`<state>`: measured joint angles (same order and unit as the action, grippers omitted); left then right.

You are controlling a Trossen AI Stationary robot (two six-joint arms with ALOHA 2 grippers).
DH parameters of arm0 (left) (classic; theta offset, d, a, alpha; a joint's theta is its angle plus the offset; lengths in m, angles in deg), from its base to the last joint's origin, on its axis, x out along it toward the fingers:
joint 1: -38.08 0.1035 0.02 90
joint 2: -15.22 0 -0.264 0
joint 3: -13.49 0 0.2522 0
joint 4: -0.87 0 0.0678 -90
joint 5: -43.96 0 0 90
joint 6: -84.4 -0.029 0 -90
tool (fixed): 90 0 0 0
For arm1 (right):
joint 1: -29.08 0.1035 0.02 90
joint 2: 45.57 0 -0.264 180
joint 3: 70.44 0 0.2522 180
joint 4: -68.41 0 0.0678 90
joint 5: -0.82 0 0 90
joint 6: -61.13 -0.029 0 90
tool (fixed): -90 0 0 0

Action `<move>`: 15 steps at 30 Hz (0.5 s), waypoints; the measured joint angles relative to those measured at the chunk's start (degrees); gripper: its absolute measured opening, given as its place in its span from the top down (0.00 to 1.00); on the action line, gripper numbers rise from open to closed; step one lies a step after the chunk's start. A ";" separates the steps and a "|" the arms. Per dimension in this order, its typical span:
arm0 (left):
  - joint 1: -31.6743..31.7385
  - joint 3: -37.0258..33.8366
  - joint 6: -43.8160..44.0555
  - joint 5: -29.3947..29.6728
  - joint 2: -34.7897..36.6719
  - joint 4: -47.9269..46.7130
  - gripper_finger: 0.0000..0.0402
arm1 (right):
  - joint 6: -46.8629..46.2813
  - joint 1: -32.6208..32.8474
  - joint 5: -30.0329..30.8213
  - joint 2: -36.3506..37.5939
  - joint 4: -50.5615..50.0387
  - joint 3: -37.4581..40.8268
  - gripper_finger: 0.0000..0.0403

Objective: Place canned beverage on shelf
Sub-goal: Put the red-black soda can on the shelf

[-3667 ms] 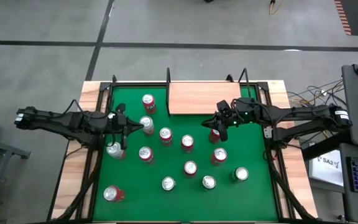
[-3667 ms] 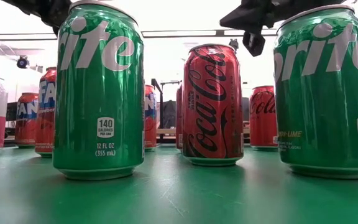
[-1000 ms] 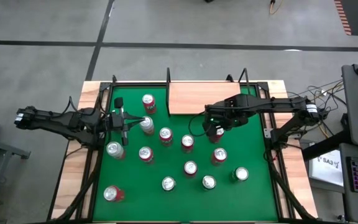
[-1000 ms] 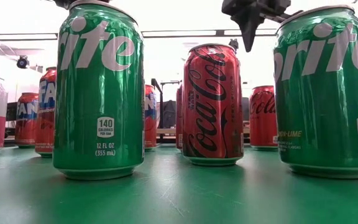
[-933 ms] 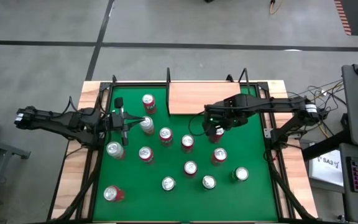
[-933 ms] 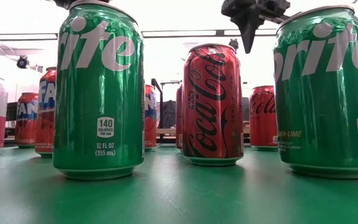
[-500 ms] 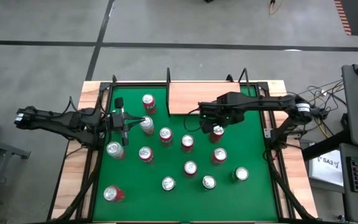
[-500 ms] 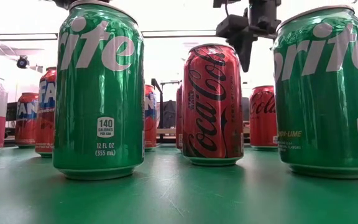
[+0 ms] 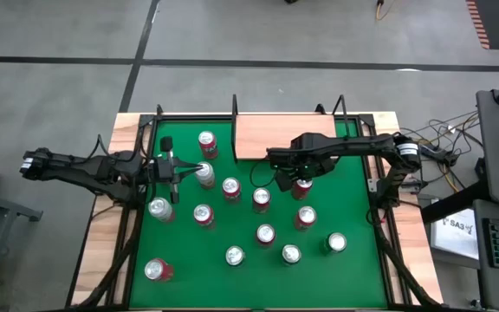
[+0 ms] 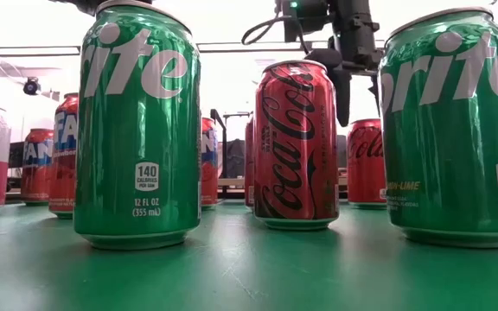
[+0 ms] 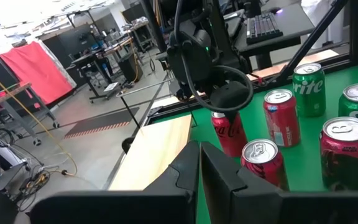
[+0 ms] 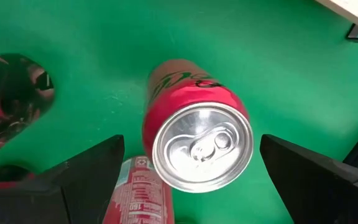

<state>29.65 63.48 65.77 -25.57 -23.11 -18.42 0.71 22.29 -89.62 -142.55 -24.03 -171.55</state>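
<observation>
A red cola can (image 12: pixel 202 146) stands upright on the green felt, just in front of the shelf (image 9: pixel 271 137), a tan board at the table's far edge. My right gripper (image 12: pixel 194 158) hangs over this can, pointing down and open, with one finger on either side of the can's top and gaps between. The high view shows that gripper (image 9: pixel 297 178) above the can (image 9: pixel 302 185). My left gripper (image 9: pixel 173 171) waits shut and level at the left, beside a silver-topped can (image 9: pixel 204 173), holding nothing.
Several other cans stand spread over the felt, among them a red one (image 9: pixel 261 198) close to my right gripper and two green ones (image 10: pixel 137 130) near the front edge. Black frame posts (image 9: pixel 234 106) rise along the shelf's back.
My right gripper has moved toward the table's left edge and come down over the red cola can, opening and pointing down. The can has not moved.
</observation>
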 joint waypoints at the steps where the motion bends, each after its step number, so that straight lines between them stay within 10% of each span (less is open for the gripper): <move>1: 0.00 0.00 0.04 0.00 0.00 -0.06 1.00 | 0.00 0.00 0.00 -0.12 0.00 0.12 0.09; 15: 0.00 -0.02 0.06 -0.01 0.00 -0.13 1.00 | 0.00 0.00 0.06 -0.65 3.16 3.96 0.23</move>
<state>29.65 63.46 65.83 -25.58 -23.11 -18.54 0.71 22.29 -89.56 -143.20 -20.87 -167.58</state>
